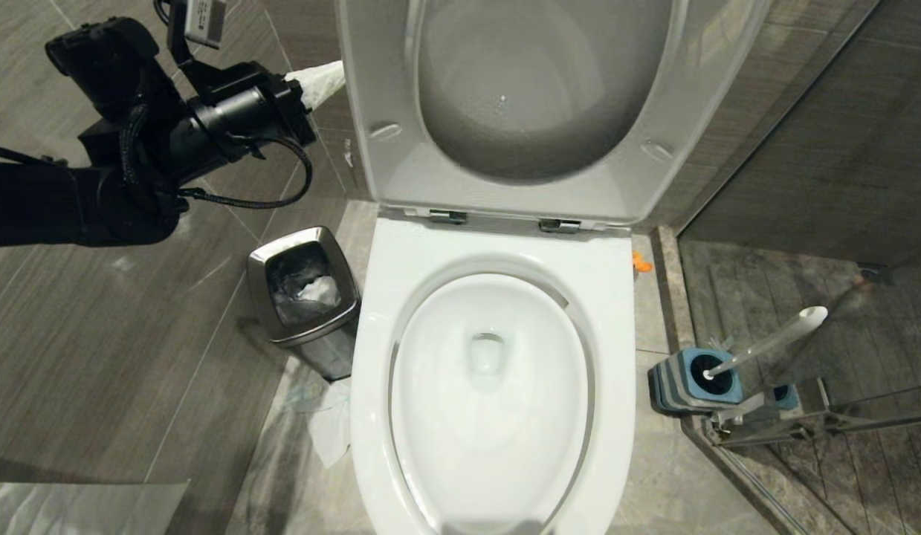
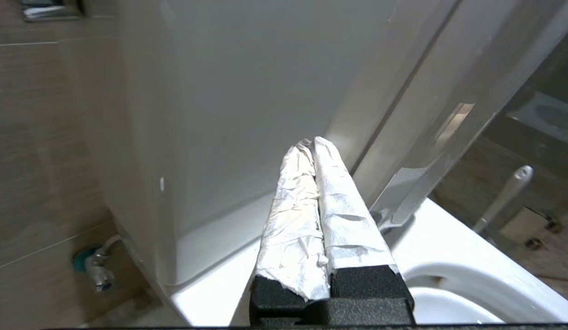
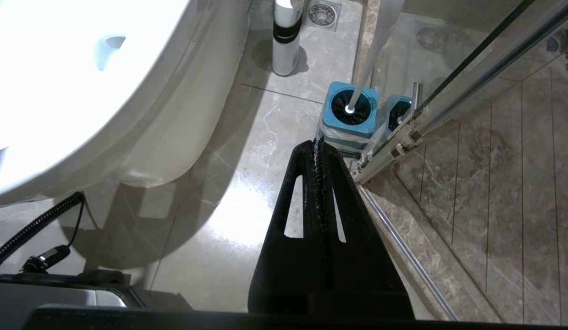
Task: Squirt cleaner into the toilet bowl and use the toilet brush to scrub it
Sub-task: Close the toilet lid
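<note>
Both pairs of jaws are seen pressed together on nothing. Paper-wrapped, the left gripper (image 2: 313,151) is raised beside the white tank, by the lifted lid of the glossy white ceramic toilet bowl (image 1: 616,312). The black right gripper (image 3: 318,149) is hung low over the floor, just short of the slim grey-handled toilet brush (image 1: 772,343), which is left standing in its square blue-topped holder (image 1: 683,386). No turquoise cleaner is seen in the water. The raised lid could be knocked down by the left arm; the holder could be tipped against the glass shower door (image 3: 471,64).
</note>
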You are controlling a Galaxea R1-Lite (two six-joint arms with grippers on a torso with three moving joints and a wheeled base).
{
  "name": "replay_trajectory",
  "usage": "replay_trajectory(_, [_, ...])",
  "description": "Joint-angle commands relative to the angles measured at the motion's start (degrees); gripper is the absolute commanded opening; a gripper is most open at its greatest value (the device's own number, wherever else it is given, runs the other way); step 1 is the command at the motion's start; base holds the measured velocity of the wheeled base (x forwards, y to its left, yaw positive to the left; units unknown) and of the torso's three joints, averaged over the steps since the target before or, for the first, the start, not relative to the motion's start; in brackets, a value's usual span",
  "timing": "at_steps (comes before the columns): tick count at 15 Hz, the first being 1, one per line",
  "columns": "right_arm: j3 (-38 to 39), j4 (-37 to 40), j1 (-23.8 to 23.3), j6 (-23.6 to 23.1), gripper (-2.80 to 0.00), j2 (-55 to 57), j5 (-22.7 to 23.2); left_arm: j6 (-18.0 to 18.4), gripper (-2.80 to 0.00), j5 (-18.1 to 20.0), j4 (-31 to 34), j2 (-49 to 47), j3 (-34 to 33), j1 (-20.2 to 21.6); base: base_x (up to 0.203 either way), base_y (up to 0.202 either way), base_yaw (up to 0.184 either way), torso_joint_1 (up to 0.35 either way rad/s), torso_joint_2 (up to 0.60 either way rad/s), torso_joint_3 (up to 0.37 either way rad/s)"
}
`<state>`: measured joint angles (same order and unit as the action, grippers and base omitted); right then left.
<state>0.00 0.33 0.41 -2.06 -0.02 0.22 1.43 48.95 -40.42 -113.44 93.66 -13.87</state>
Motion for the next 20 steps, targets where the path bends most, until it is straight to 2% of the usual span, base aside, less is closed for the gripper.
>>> replay_trajectory(1, [0.0,0.0,0.0,0.0,-2.8,0.0,0.0,0.6,-2.8,2.0,-0.1,1.2,-2.5,1.1,0.0,0.0,0.0,0.0,0.0,0.0])
replay_trajectory(4, [0.0,0.0,0.0,0.0,-2.8,0.0,0.0,2.5,-2.8,4.5,-0.4,2.7,-6.6,2.5,0.0,0.0,0.0,0.0,0.0,0.0])
replay_trajectory(8, [0.0,0.0,0.0,0.0,-2.8,0.0,0.0,2.7,-2.8,10.6,-6.2,4.9,-15.4,4.1,0.0,0.0,0.0,0.0,0.0,0.0])
replay_trajectory(10, [0.1,0.0,0.0,0.0,-2.8,0.0,0.0,2.8,-2.8,12.4,-9.2,6.0,-19.2,4.7,0.0,0.0,0.0,0.0,0.0,0.0])
replay_trajectory(12, [0.1,0.0,0.0,0.0,-2.8,0.0,0.0,2.8,-2.8,12.6,-10.3,7.0,-21.4,5.2,0.0,0.0,0.0,0.0,0.0,0.0])
replay_trajectory(17, [0.0,0.0,0.0,0.0,-2.8,0.0,0.0,1.6,-2.8,11.8,-10.4,8.2,-21.0,6.5,0.0,0.0,0.0,0.0,0.0,0.0])
replay_trajectory(20, [0.0,0.0,0.0,0.0,-2.8,0.0,0.0,-0.7,-2.8,6.1,-10.4,8.3,-17.7,7.2,0.0,0.0,0.0,0.0,0.0,0.0])
